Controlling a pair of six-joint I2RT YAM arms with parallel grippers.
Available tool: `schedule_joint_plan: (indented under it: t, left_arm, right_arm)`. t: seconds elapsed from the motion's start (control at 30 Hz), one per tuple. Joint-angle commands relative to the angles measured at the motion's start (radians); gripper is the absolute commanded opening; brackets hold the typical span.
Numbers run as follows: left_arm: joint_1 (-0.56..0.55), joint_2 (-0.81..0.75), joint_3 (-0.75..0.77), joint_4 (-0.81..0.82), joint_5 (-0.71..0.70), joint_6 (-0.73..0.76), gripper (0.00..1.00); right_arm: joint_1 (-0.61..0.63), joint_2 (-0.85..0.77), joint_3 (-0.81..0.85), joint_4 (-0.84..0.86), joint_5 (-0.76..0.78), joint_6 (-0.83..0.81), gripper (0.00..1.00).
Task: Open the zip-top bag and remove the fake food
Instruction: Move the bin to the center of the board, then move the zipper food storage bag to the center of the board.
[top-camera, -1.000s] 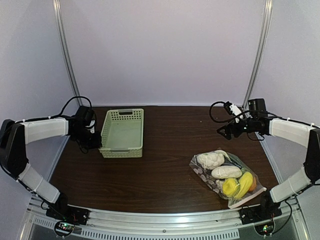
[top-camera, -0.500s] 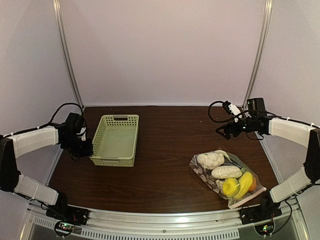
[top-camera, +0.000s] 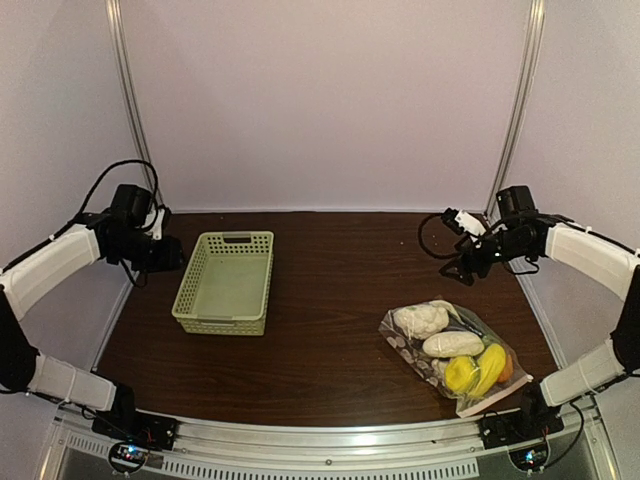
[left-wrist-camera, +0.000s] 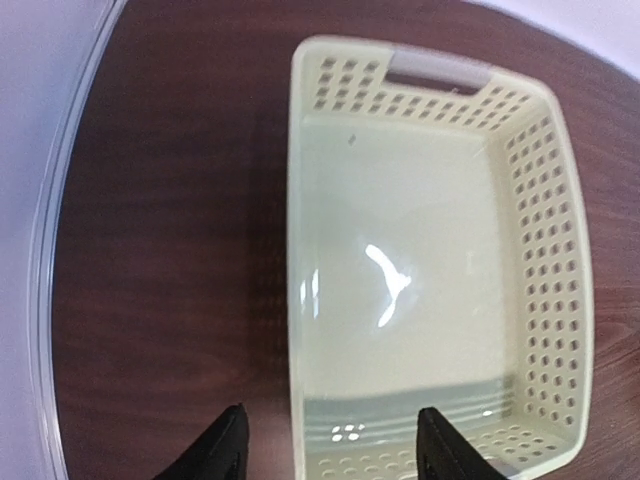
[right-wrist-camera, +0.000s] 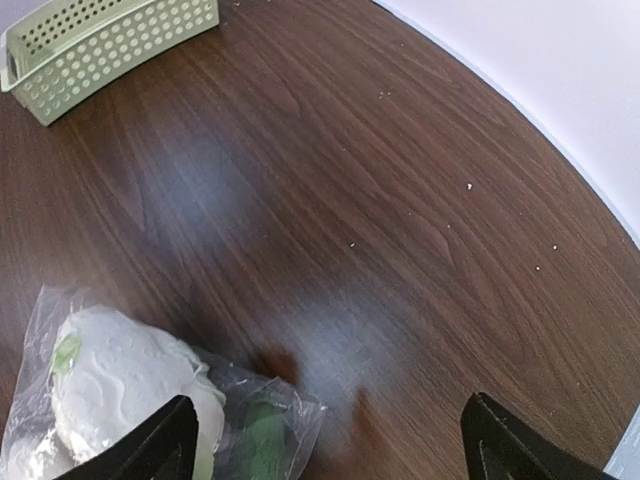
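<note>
The bag (top-camera: 448, 356) lies flat at the near right corner of the table (top-camera: 340, 250), with all the food (top-camera: 452, 344) inside it: white lumps at the far end, yellow and orange pieces at the near end. Its zip strip (top-camera: 492, 400) points toward the near edge. I judge that the zip is not yet opened, although the pictures are too small to be sure. This place is close to the right arm's base, so I think that arm has to begin the work.

The right gripper (right-wrist-camera: 338, 445) hangs above the table just beyond the far end of the bag. Its fingers are spread very wide and nothing is between them. In its wrist view the bag's far corner shows low on the left, so the gripper is near the bag but does not touch it.

The basket (top-camera: 225, 283) stands on the left half of the table, well apart from the bag, probably to receive the food. The left gripper (left-wrist-camera: 330, 448) hovers over the basket's left side. Its fingers are apart, one on each side of the wall, and they grip nothing. Both grippers are free, which fits the start of the opening step.
</note>
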Motion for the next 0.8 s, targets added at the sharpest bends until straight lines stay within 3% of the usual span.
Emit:
schedule_joint_plan:
  t: [0.0,0.07,0.1,0.13,0.17,0.23,0.33,0.5,0.63,0.7,0.77]
  left_arm:
    - [-0.035,-0.082,0.047,0.225,0.121,0.168,0.58]
    - [-0.114,-0.098,0.047,0.347,0.048,0.186,0.6]
    - [-0.168,-0.109,0.041,0.423,-0.02,0.197,0.7]
    - [-0.227,-0.127,0.026,0.506,-0.068,0.205,0.95]
    - [-0.252,-0.138,0.005,0.608,-0.07,0.203,0.97]
    - [-0.26,-0.14,-0.027,0.767,-0.005,0.145,0.97]
    - [-0.26,-0.068,-0.024,0.883,0.017,0.031,0.97]
    - [-0.266,0.061,0.069,0.869,0.147,0.025,0.97]
    - [-0.266,0.04,-0.004,0.896,0.037,0.028,0.97]
    - [-0.264,0.059,0.016,0.811,-0.071,0.024,0.97]
    - [-0.259,0.091,0.068,0.729,-0.091,0.055,0.97]
  right_arm:
    - [0.006,-0.078,0.015,-0.355,-0.031,-0.255,0.92]
    - [0.009,-0.103,-0.012,-0.434,-0.038,-0.315,0.92]
    - [0.013,-0.112,-0.027,-0.457,-0.033,-0.332,0.92]
    - [0.02,-0.118,-0.045,-0.467,-0.02,-0.341,0.91]
    - [0.028,-0.122,-0.062,-0.472,-0.005,-0.345,0.91]
    - [0.054,-0.123,-0.094,-0.466,0.041,-0.346,0.91]
    - [0.115,-0.106,-0.137,-0.43,0.111,-0.328,0.9]
    - [0.226,-0.014,-0.133,-0.325,0.112,-0.25,0.84]
    - [0.255,0.145,-0.028,-0.168,0.097,-0.112,0.65]
    - [0.256,0.24,0.069,-0.128,0.084,-0.05,0.54]
    - [0.255,0.337,0.185,-0.118,0.063,0.005,0.49]
